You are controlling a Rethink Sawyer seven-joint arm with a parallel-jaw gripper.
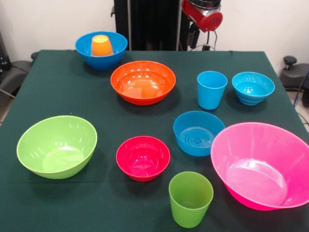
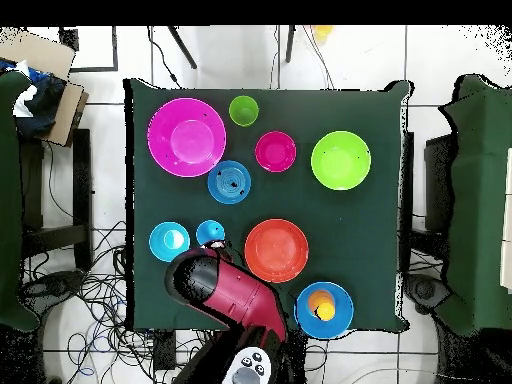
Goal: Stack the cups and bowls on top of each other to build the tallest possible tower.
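Note:
An orange cup [image 1: 101, 46] stands upside down inside the large blue bowl [image 1: 84, 48] at the far left; both also show in the overhead view, the cup [image 2: 320, 303] and the bowl [image 2: 303, 312]. The wide orange bowl [image 1: 143, 82], light blue cup [image 1: 211, 89], small turquoise bowl [image 1: 253, 88], medium blue bowl [image 1: 198, 133], small red bowl [image 1: 143, 158], lime green bowl [image 1: 57, 146], large pink bowl [image 1: 263, 164] and green cup [image 1: 190, 198] stand apart, all upright. My gripper [image 1: 194, 36] hangs under the arm's red end at the far edge, above the light blue cup [image 2: 210, 233].
The table has a dark green cloth [image 1: 72, 96]. In the overhead view the red arm [image 2: 235, 295] reaches from the base over the table's near edge, between the turquoise bowl [image 2: 169, 241] and the orange bowl [image 2: 276, 250]. Other tables with green cloths stand at both sides.

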